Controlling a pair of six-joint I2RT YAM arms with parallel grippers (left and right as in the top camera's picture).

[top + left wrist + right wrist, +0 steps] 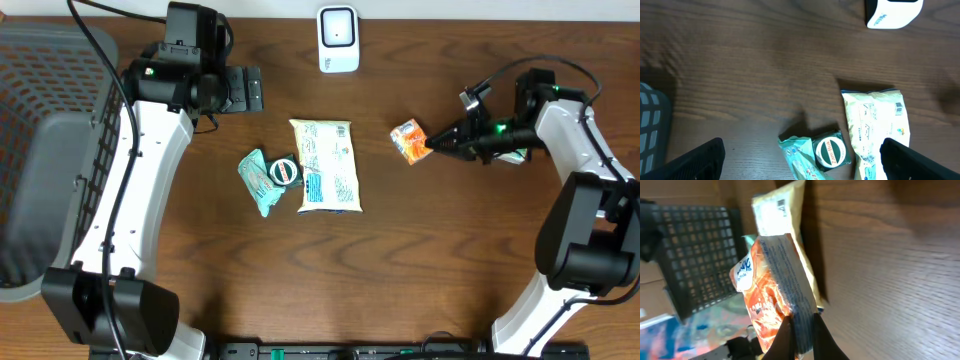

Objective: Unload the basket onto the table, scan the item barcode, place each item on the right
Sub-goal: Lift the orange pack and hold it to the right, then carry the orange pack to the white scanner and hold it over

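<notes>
My right gripper [437,143] is shut on a small orange snack packet [409,141], pinching its crimped edge [800,325] and holding it above the table right of centre. The white barcode scanner [338,39] stands at the back centre edge, its corner also showing at the top of the left wrist view [892,12]. My left gripper [800,159] is open and empty at the back left, its fingers [695,162] spread wide above the table. Below it lie a teal packet [800,160], a green round-labelled box [831,151] and a pale yellow pouch [875,125].
The pale yellow pouch [326,165], teal packet [257,180] and green box [284,171] lie in a cluster at the table's middle. A grey mesh basket [50,150] stands off the left edge. Bare wood lies in front.
</notes>
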